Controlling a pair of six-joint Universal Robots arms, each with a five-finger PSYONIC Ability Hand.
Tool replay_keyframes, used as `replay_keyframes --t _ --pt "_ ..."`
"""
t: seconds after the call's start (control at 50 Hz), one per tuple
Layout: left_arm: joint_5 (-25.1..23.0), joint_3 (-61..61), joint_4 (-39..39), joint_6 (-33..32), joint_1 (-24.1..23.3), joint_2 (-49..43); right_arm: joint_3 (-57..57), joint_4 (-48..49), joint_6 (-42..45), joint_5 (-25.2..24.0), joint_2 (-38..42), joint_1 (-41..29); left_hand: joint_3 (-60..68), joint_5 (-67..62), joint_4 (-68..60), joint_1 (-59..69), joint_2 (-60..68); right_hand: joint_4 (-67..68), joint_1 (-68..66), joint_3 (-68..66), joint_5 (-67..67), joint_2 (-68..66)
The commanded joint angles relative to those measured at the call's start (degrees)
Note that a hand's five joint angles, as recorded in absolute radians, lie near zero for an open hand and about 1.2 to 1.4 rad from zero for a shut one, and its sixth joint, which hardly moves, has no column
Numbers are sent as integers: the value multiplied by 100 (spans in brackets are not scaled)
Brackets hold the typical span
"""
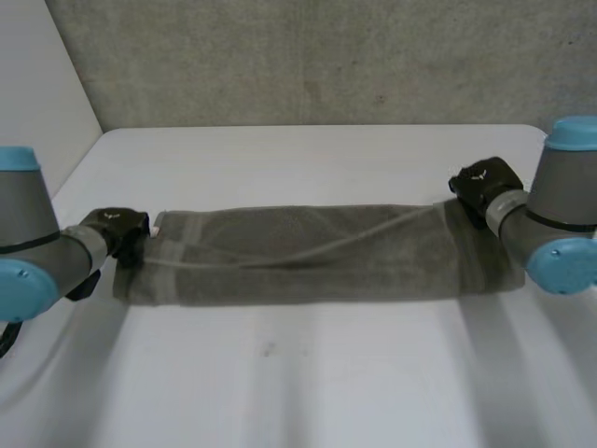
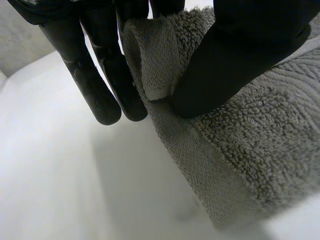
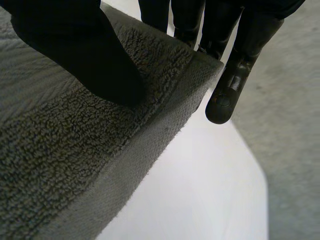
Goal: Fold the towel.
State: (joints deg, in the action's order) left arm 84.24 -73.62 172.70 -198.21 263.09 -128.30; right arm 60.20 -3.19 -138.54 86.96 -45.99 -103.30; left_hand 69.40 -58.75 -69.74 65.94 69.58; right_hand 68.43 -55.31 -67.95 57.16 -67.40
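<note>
Holding grey terry towel, already a long folded strip | left hand: thumb and fingers pinch left end | right hand: pinches right end | pending, likely: crosswise folds

The long grey terry towel lies crosswise on the white table; left hand at its left end, right hand opposite.
</note>
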Motion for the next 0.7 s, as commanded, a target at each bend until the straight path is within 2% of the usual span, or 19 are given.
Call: replay_keyframes --t 0.02,0.14,0.34,0.36,0.38,0.4,0.42,0.44,0.46,0.56,0.7 --pt "312 1173 -8 204 -170 -783 -826 399 73 295 706 -6 1060 -1125 -1026 1406 1042 1157 -2469 -1205 1284 -1260" --pt "514 1710 1 204 -188 -1162 -1317 416 82 357 1171 -23 1060 -1125 -1026 1406 1042 1157 -2469 -1205 1284 -1260" --pt "444 1939 88 178 -364 -1347 -1845 434 99 374 1567 -85 1029 -1094 -995 1375 1011 1157 -2469 -1205 1284 -1260" --pt "435 1939 123 169 -390 -1356 -1924 434 99 409 1585 -93 -471 405 504 -124 -488 1157 -2469 -1205 1284 -1260" --pt "435 1939 124 169 -390 -1356 -2003 434 99 462 1620 -102 -486 420 519 -139 -503 530 -1842 -578 657 -633" --pt "444 1931 167 160 -425 -1365 -2004 434 99 462 1620 -102 -2567 2502 2601 -2221 -2585 524 -1836 -572 651 -627" --pt "444 1931 168 160 -425 -1365 -2073 434 99 549 1655 -102 -2588 2523 2622 -2242 -2606 -2707 1395 2659 -2580 2604" --pt "461 1931 202 143 -460 -1365 -2126 434 99 620 1655 -111 -4903 4838 4936 -4557 -4920 -5843 4531 5795 -5716 5740" --pt "461 1913 220 142 -495 -1347 -2127 434 99 620 1655 -111 -5940 5875 5974 -5594 -5958 -5843 4531 5795 -5716 5740" --pt "488 1860 229 195 -531 -1207 -2074 434 -6 699 1427 -129 -5940 5875 5974 -5594 -5958 -5843 4531 5795 -5716 5740" --pt "488 1307 229 230 -487 -424 -1206 442 -602 577 146 -76 -5940 5875 5974 -5594 -5958 -5843 4531 5795 -5716 5740"
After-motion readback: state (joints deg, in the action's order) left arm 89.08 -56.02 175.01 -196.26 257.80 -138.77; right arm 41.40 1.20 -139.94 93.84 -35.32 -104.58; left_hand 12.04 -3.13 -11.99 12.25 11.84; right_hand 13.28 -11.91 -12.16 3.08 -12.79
